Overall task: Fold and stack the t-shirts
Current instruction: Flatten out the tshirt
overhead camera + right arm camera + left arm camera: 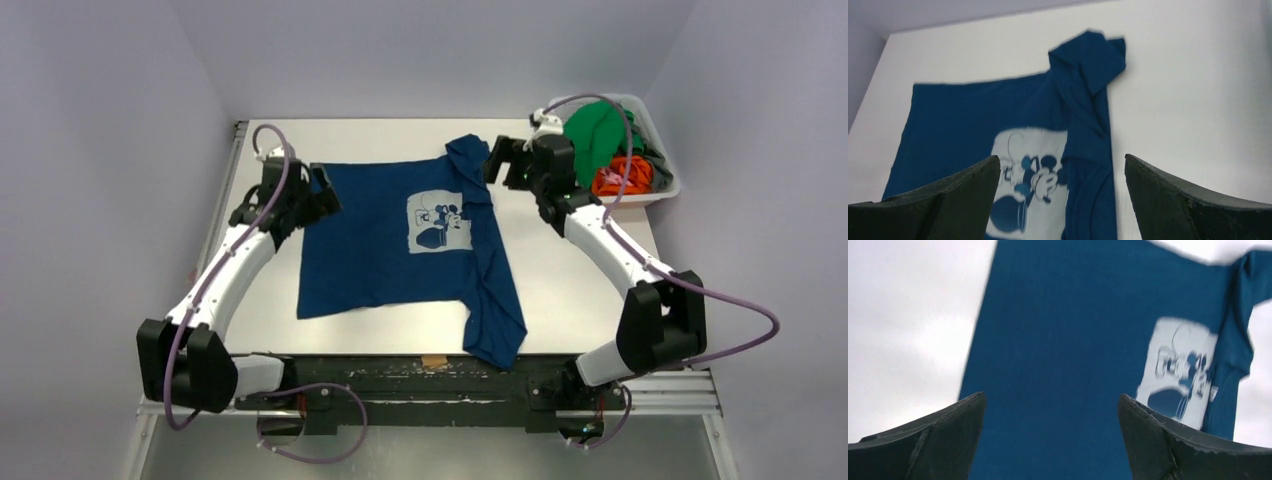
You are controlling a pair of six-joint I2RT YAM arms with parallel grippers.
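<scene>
The navy t-shirt [380, 250] lies on the table, print [440, 222] up, with its right side folded over in a long strip down to the front edge. My left gripper [322, 192] is open and empty above the shirt's far left corner; in the left wrist view [1050, 397] its jaws stand wide apart over the blue cloth [1063, 340]. My right gripper [503, 160] is open and empty, beside the far right sleeve; in the right wrist view [1062, 157] it is above the fold [1088, 125]. Green [597, 135], orange [622, 178] and dark grey [655, 160] shirts sit in the basket.
The white slotted basket [668, 182] stands at the back right corner of the table. A small tan tag [434, 361] lies at the front edge. Grey walls close in on the left, back and right.
</scene>
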